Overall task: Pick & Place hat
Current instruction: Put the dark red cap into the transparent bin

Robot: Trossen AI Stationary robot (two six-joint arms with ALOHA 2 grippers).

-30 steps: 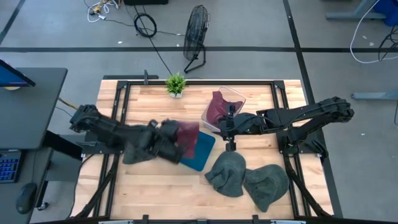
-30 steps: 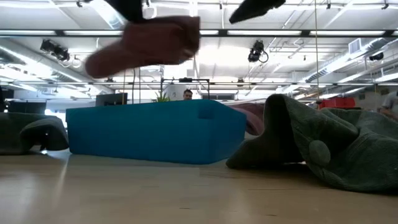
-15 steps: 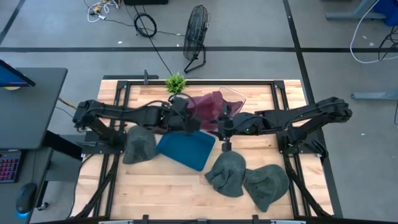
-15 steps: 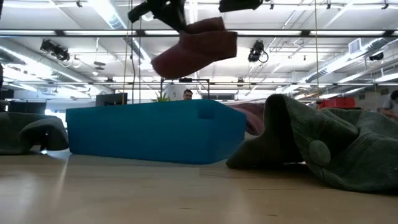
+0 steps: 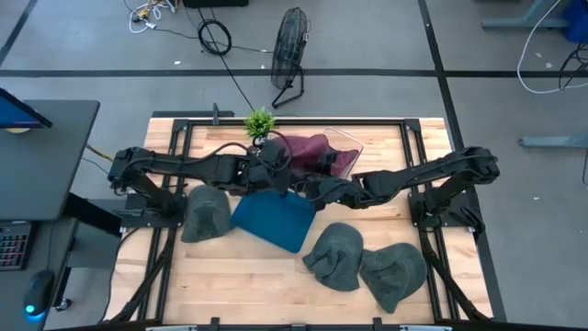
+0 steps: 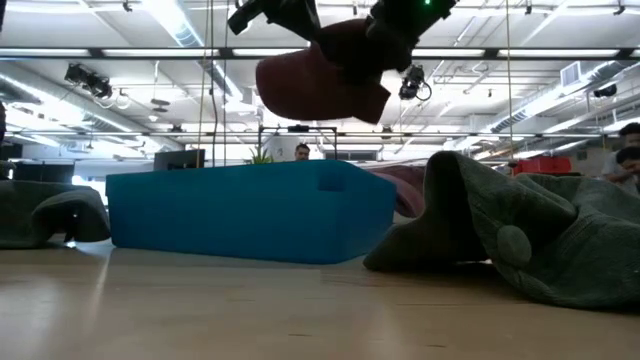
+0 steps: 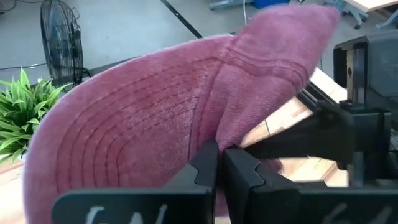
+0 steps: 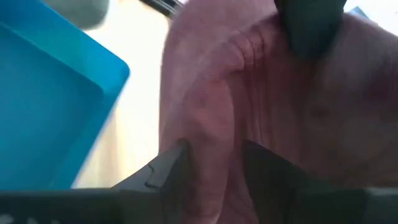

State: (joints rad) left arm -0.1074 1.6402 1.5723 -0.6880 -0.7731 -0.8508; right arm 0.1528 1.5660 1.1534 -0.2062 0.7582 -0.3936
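Hanging above the middle of the bench (image 5: 230, 276), a maroon hat (image 5: 296, 150) is pinched in the left gripper (image 5: 274, 167), which reaches in from the left of the high view to a spot just above the centre of the frame. In the left wrist view the two dark fingers (image 7: 205, 171) are pressed together on a fold of the hat's cloth, with the brim's stitched rows spreading across the left half of that picture. The right gripper (image 5: 312, 187) comes in from the right of the high view and meets the hat just below and to the right of the left gripper; in the right wrist view its fingers (image 8: 174, 165) stand apart with pink cloth lying between them, so it is spread around the hat's edge, not clamped. In the low view the hat (image 6: 322, 85) floats at the top centre, clear of the bench, directly above the blue tray (image 6: 250, 212). In the high view the tray (image 5: 274, 219) lies just below both grippers. A clear bin (image 5: 349, 147) sits behind the hat, toward the upper right. Three grey hats rest on the bench: one (image 5: 206, 213) left of the tray and two (image 5: 336, 256) (image 5: 395, 272) at lower right.
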